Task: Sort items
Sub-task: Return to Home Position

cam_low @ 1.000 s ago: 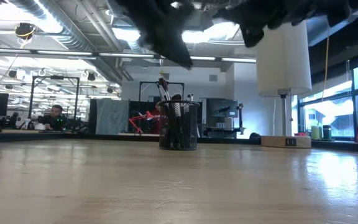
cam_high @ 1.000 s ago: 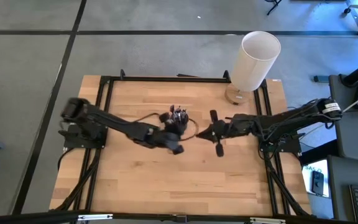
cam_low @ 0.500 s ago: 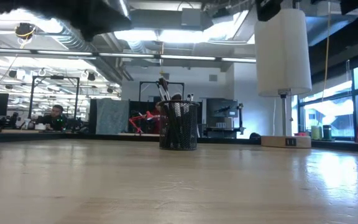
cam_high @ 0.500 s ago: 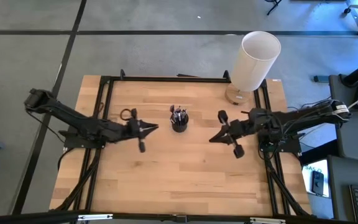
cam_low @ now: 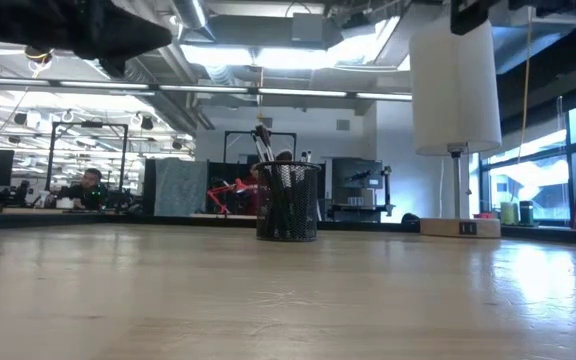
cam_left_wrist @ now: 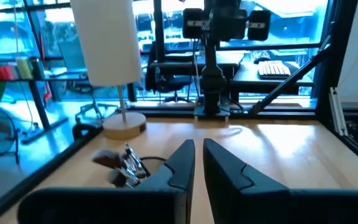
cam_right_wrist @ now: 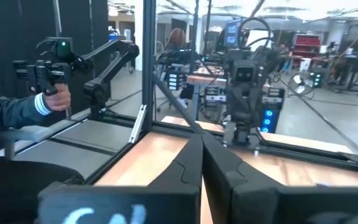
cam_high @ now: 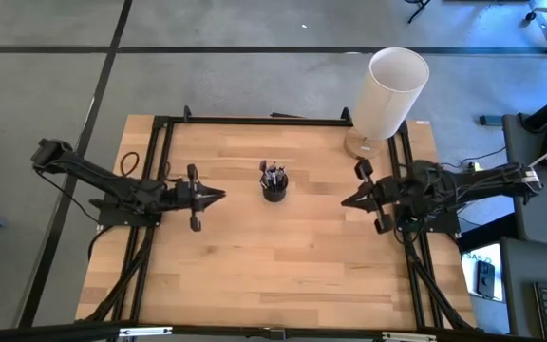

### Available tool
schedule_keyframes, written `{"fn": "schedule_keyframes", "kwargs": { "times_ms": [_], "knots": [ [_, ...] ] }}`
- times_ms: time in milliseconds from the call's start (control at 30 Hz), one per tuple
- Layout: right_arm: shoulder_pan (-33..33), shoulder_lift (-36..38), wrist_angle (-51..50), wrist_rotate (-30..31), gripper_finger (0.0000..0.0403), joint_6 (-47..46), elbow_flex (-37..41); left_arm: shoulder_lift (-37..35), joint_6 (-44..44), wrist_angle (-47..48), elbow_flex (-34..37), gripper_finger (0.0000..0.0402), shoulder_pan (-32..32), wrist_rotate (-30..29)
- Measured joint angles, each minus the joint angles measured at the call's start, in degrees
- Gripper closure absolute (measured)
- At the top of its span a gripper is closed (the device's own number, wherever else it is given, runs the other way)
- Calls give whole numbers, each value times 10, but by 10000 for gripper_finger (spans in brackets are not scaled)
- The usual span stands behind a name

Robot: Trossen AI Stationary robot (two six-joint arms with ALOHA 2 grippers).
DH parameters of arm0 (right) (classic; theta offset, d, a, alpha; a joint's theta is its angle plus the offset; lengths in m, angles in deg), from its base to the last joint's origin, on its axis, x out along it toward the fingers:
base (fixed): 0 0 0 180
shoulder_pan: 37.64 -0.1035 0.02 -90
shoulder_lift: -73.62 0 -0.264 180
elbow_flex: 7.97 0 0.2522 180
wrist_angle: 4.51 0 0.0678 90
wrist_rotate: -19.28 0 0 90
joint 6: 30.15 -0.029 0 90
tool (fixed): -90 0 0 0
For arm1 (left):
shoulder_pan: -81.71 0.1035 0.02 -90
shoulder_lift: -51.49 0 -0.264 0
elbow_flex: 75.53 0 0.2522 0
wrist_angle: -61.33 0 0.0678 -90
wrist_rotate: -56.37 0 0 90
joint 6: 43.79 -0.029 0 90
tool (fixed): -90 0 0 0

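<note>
Several thin brushes (cam_high: 273, 172) stand upright in a small black mesh cup (cam_high: 273, 190) at the middle of the wooden table; in the low view their tips (cam_low: 264, 145) stick out above the cup's rim (cam_low: 288, 166). My left gripper (cam_high: 218, 197) hangs level to the left of the cup, clear of it and pointing at it, shut with nothing between its fingers (cam_left_wrist: 182, 165). My right gripper (cam_high: 346, 201) hangs level to the right of the cup, farther off, also shut and empty (cam_right_wrist: 201, 138). The brush tips (cam_left_wrist: 128, 167) show beside the left fingers.
A tall white cylinder (cam_high: 390, 87) on a round wooden foot stands at the far right corner. A black frame rail (cam_high: 254, 121) runs round the table. Bare wood lies on every side of the cup. A person's sleeve and hand (cam_right_wrist: 23, 107) show beyond the table.
Both grippers have drawn away from the cup. My left gripper went from beside the cup toward the table's left edge and tipped up to level. My right gripper went toward the right edge. The cup and brushes have stayed in place.
</note>
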Motion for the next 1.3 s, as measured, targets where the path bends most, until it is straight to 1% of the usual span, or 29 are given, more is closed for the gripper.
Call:
{"fn": "schedule_keyframes", "kwargs": {
  "times_ms": [67,200,433,500,600,667,833,967,1167,1233,1300],
  "knots": [
    [5,23,-27,0,393,-1,2,-14,-11,7,1,373,1,1],
    [14,61,-84,0,393,-23,2,-31,-28,13,1,373,6,23],
    [21,114,-152,0,393,-30,2,-35,-29,13,1,373,8,48],
    [21,121,-163,-5,393,-31,5,-35,-35,15,1,373,8,72],
    [21,127,-138,-41,393,-24,31,-34,-47,14,1,373,7,127],
    [21,132,-128,-44,393,-13,44,-34,-53,13,1,373,7,142],
    [42,150,-126,-39,393,-19,56,-34,-60,13,1,373,7,131],
    [49,178,-167,-54,393,-32,57,-37,-72,13,1,373,7,113],
    [48,224,-196,-64,393,-38,60,-40,-78,17,1,373,7,117],
    [49,244,-193,-65,393,-30,85,-39,-76,21,1,373,7,118],
    [51,263,-163,-64,393,-34,120,-39,-74,21,1,373,7,118]
  ]
}}
